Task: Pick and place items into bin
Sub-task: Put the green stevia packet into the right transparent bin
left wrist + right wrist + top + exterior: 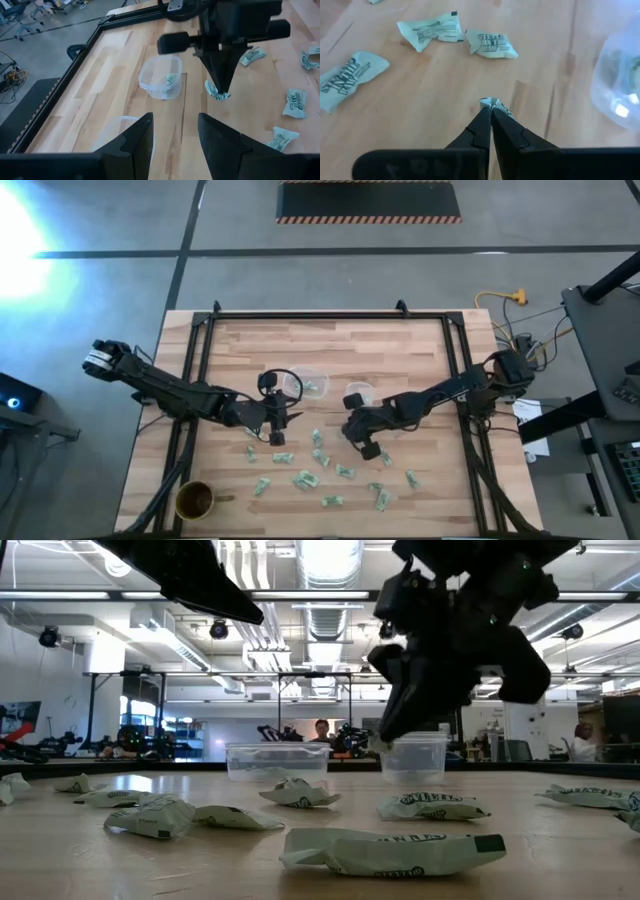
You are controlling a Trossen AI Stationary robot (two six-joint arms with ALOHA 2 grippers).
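**Items lie scattered on the near half of the table, one pinched in the right gripper**

Items (306, 478), small pale green and white wrapped pieces, lie spread over the near half of the wooden table (400, 350); we see them from the low view as crinkled packets (390, 852) resting flat on the boards. Behind them stand two clear bins, the left bin (312, 383) holding green pieces and the right bin (358, 394) beside it; we cannot tell what that one holds. At the near left corner sits a round brown cup (195, 500).

Our left arm reaches in from the left, its left gripper (175, 137) hovering near the left bin with the fingers (135, 142) parted and nothing between them. Our right arm comes in from the right, and the right gripper (490, 111) hangs above the table just beside the right bin, its fingers pressed together on one wrapped piece (491, 104), whose crumpled end shows at the tips. From the left wrist view that same piece (218, 93) dangles below the closed tips, clear of the wood.
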